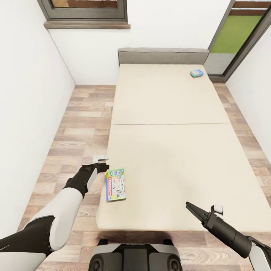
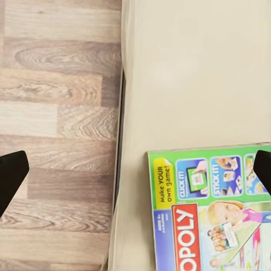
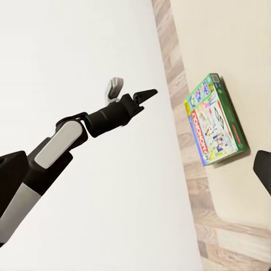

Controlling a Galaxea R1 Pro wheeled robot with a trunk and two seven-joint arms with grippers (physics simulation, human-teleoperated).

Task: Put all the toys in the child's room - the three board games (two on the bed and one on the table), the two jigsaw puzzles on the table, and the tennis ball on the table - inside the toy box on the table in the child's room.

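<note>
Honestly barely started: green Monopoly board game box (image 1: 115, 184) and small blue game box (image 1: 197, 73) at 1 o'clock both sit on the beige bed (image 1: 169, 143); left gripper (image 1: 101, 162) wide, right gripper (image 1: 195, 210) also wide, both empty.

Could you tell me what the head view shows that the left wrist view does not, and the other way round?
Head view alone: the small blue board game near the headboard, the open right claw over the bed's foot, the window and the white walls.

Left wrist view alone: the box's print up close, with "Make YOUR own game!" readable, and the left claw's fingertips spread wide at the frame's edges.

Both share: the green Monopoly board game lying flat at the bed's edge, beside the wooden floor.
</note>
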